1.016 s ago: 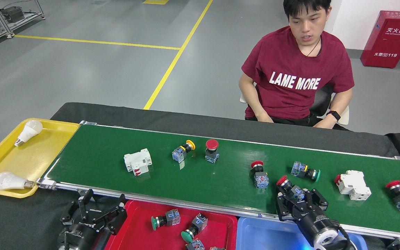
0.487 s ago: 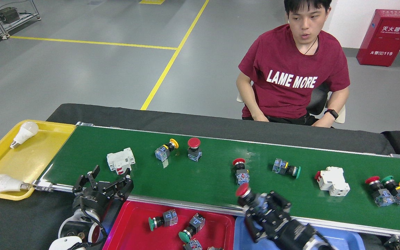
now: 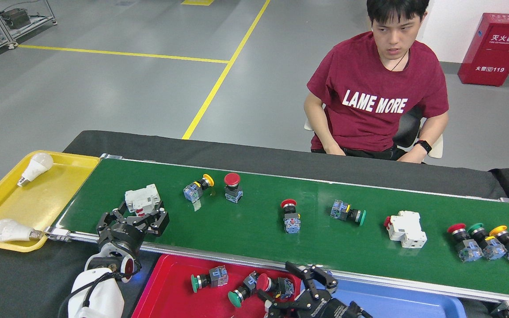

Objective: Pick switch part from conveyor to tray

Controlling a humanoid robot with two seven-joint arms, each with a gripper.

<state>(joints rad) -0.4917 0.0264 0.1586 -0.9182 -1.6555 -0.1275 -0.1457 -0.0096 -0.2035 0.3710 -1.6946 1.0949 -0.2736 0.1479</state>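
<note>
White left arm shell [image 3: 95, 296], black cable, black fingers [image 3: 159, 218], perhaps metal.

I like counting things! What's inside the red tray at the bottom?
The red tray holds a green-capped switch, another green-capped switch and a red-capped one by the right gripper. The picture's bottom edge and the gripper hide the rest.

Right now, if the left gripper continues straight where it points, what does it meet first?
Most likely the white breaker on the conveyor, just beyond the open left gripper; height above it is unclear.
</note>
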